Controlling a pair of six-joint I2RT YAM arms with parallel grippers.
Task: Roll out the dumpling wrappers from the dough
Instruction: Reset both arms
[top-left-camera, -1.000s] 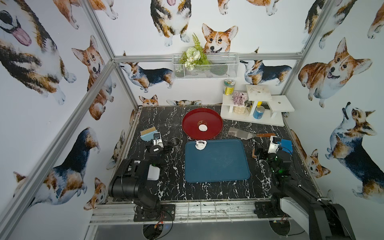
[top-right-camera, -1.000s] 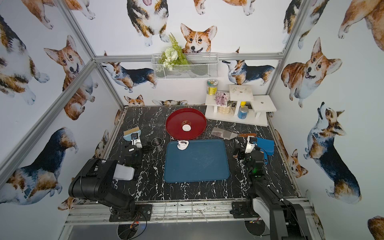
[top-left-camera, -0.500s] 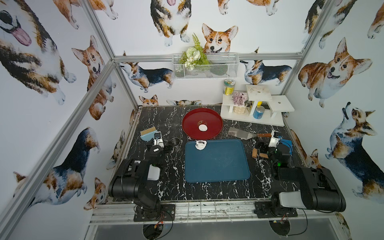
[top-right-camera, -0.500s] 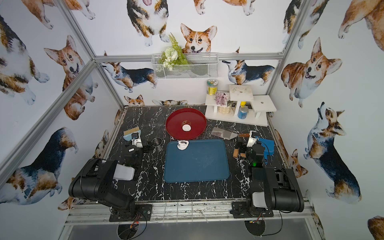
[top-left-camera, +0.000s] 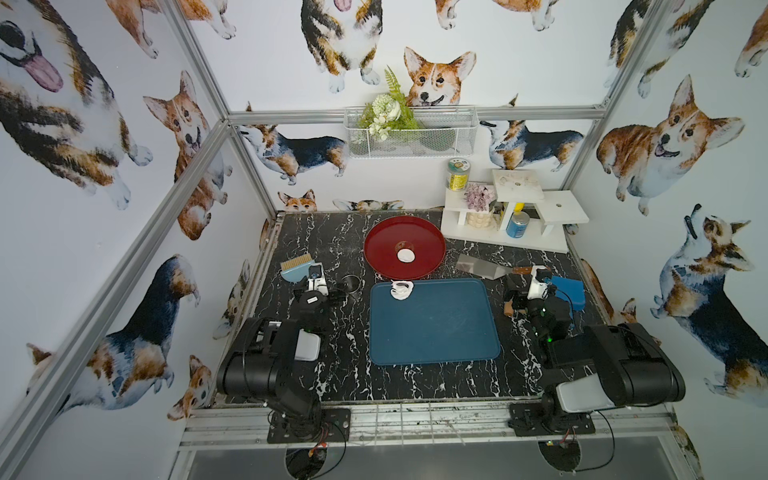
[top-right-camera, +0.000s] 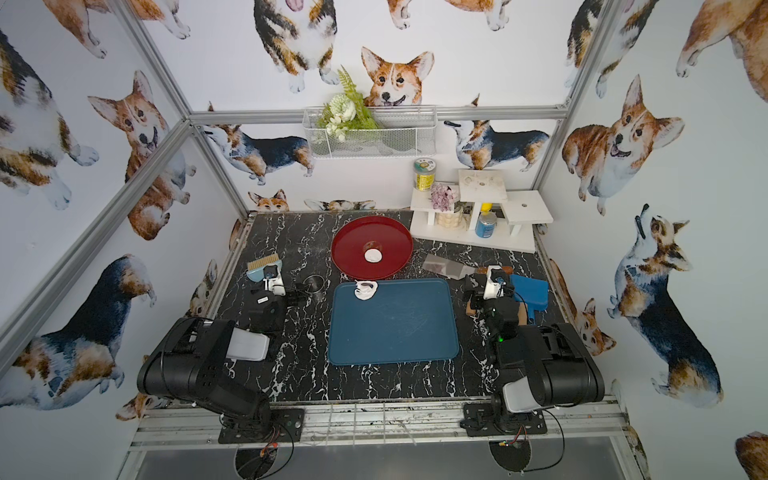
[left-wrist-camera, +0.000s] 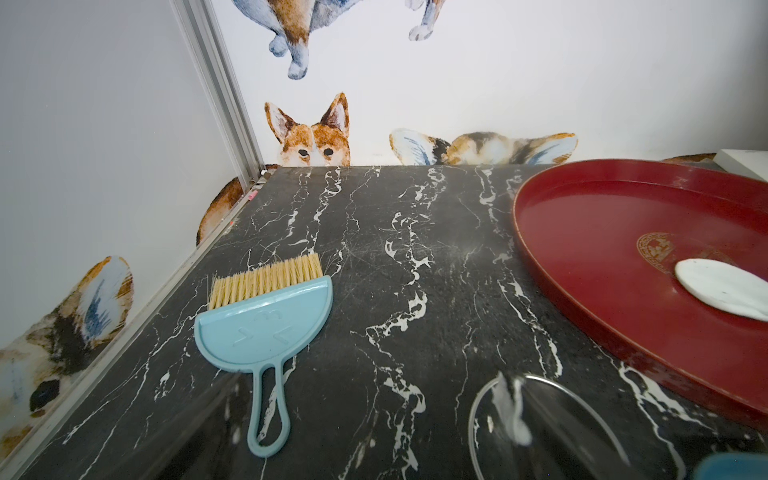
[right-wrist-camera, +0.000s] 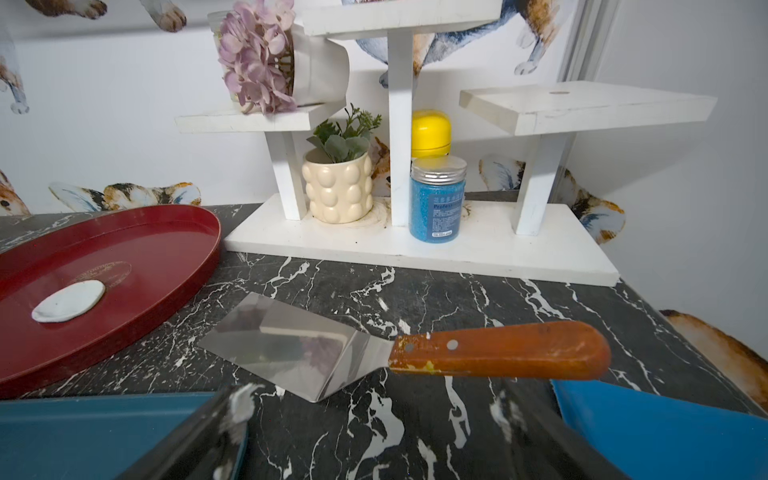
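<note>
The black marble worktop (top-left-camera: 332, 232) fills the floor of the cell, with both arms folded low at its near corners. A blue tray (top-left-camera: 432, 328) lies in the middle between them. A white stepped shelf (top-left-camera: 498, 241) stands at the far right. Beyond the tray's far edge sits a round red plate (top-left-camera: 382, 249), just overlapping the tray's rim in both top views.

The left end effector (left-wrist-camera: 370, 399) rests near the worktop with its jaws released and spread wide, nothing between them. The right end effector (right-wrist-camera: 374, 411) is likewise released and empty, and white residue sticks to its fingers (right-wrist-camera: 239, 405).

A blue dustpan (top-left-camera: 569, 291) lies beside the right arm. A steel spatula (right-wrist-camera: 291, 345) with a wooden handle lies between the plate and the dustpan. A pale-blue hand brush (left-wrist-camera: 266, 328) lies ahead of the left end effector, and a metal ring cutter (left-wrist-camera: 544, 377) lies by its right finger; contact cannot be told.

A ragged dough scrap (top-left-camera: 401, 289) sits on the tray's far left corner. One dumpling wrapper (top-left-camera: 406, 255), a flat white disc, lies near the plate's centre.
</note>
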